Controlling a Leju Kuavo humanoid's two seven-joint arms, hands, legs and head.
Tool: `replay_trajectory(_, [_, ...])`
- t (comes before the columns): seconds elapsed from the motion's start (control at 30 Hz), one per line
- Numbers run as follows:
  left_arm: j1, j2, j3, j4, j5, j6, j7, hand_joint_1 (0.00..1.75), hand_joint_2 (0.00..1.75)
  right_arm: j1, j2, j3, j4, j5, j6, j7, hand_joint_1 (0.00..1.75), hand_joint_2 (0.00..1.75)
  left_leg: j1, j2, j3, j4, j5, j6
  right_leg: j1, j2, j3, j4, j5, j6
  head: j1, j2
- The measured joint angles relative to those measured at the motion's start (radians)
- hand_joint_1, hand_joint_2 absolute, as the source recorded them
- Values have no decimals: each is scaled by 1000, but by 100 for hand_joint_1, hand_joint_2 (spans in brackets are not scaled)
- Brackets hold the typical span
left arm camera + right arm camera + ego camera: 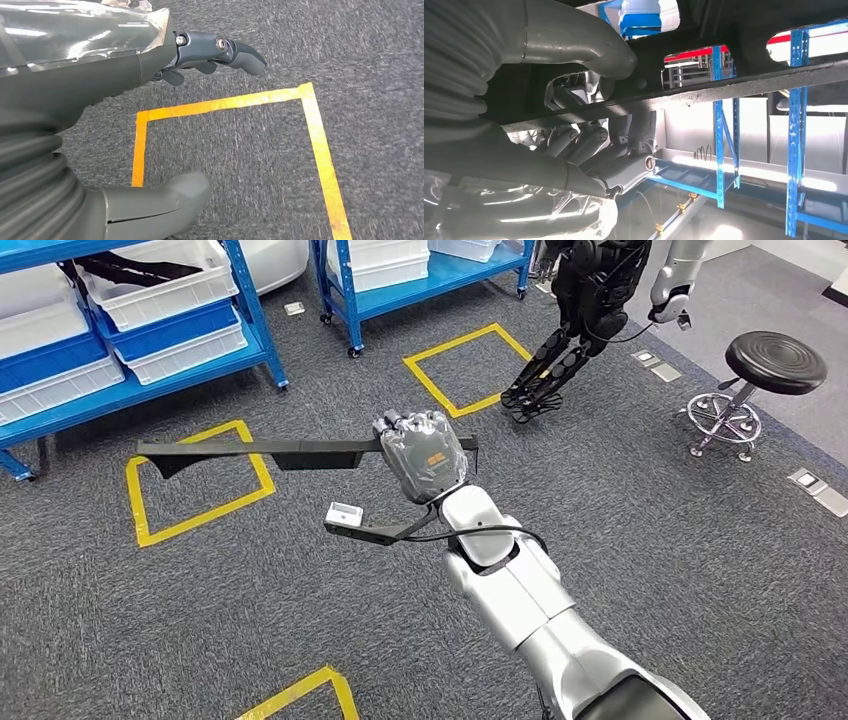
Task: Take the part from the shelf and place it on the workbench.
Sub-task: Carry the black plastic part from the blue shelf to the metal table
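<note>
two blue shelves [150, 350], grey carpet [650, 500], yellow tape squares [200, 485]

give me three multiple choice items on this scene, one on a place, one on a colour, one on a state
1. Where is the long black part?
A. in a shelf bin
B. held over the carpet
C. on the stool

2. What colour are the tape squares on the carpet?
A. yellow
B. red
C. white

3. What is the left hand doing?
A. gripping the part
B. pressing on the shelf
C. holding nothing, fingers apart

Key: 1 B, the right hand grips the part above the carpet, away from the blue shelf. 2 A, the tape is plainly yellow. 3 C, the left wrist view shows thumb and fingers apart over bare carpet.
</note>
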Motion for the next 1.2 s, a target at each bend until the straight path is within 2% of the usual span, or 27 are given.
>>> replay_trajectory(0.07, [0, -1, 0, 0, -3, 0, 0, 0, 175, 2, 0, 0, -1, 4, 1, 1, 164, 175, 19, -2, 68, -130, 63, -26, -9, 2, -6, 13, -4, 17, -2, 0])
replay_trajectory(0.1, [-1, -1, 0, 1, -4, 0, 0, 0, 175, 1, 0, -1, -2, 6, 1, 2, 164, 175, 22, -6, 95, -182, 79, -31, -8, 3, -11, 21, -8, 28, -4, 0])
replay_trajectory(0.13, [-1, -2, 0, 1, -6, 0, 0, 0, 175, 1, 0, -2, -4, 8, 2, 3, 164, 175, 23, -10, 109, -214, 86, -29, -4, 5, -17, 27, -10, 40, -4, 0])
replay_trajectory(0.17, [-1, -4, 0, 2, -6, -1, -1, 0, 175, 1, 0, -4, -5, 11, 2, 3, 164, 175, 19, -14, 112, -224, 84, -24, 1, 7, -22, 30, -12, 46, -3, 0])
replay_trajectory(0.2, [-1, -4, 0, 2, -7, 0, -1, 0, 175, 1, 0, -6, -7, 13, 3, 3, 164, 175, 15, -16, 110, -225, 87, -13, 3, 8, -26, 29, -12, 49, -1, 0])
replay_trajectory(0.27, [-1, -5, 0, 2, -7, 1, -2, 0, 175, 1, -1, -9, -7, 15, 3, 3, 164, 175, 5, -15, 108, -226, 90, -2, 3, 9, -29, 23, -10, 47, 4, 0])
replay_trajectory(0.33, [-1, -5, 0, 2, -8, 3, -2, 0, 175, 1, -2, -11, -8, 15, 3, 3, 164, 175, -3, -16, 105, -226, 92, 8, -1, 9, -26, 15, -3, 52, 6, 0])
replay_trajectory(0.4, [-1, -5, 0, 2, -8, 5, -2, 0, 175, 1, -2, -11, -9, 15, 4, 3, 164, 175, -7, -16, 101, -225, 95, 15, -4, 9, -22, 9, 5, 63, 9, 0])
replay_trajectory(0.47, [-1, -5, 0, 2, -8, 6, -2, 0, 175, 2, -2, -11, -10, 15, 4, 3, 164, 175, -8, -16, 97, -225, 97, 19, -6, 9, -22, 5, 9, 68, 11, 0])
replay_trajectory(0.8, [-1, -5, 0, 2, -8, 7, -2, 0, 175, 2, -2, -11, -10, 15, 4, 3, 164, 175, -10, -16, 96, -224, 98, 20, -7, 9, -22, 3, 11, 69, 13, 0])
replay_trajectory(1.03, [-1, -5, 0, 2, -10, 3, -5, 0, 175, 3, -3, -18, -10, 15, 7, 3, 164, 175, -11, -15, 95, -224, 98, 22, -7, 9, -28, 7, 12, 79, 13, 0])
replay_trajectory(1.2, [-1, -6, 0, 2, -13, -1, -6, 0, 175, 3, -4, -20, -10, 15, 7, 3, 164, 175, -11, -14, 95, -224, 98, 23, -6, 9, -30, 10, 12, 79, 13, 0])
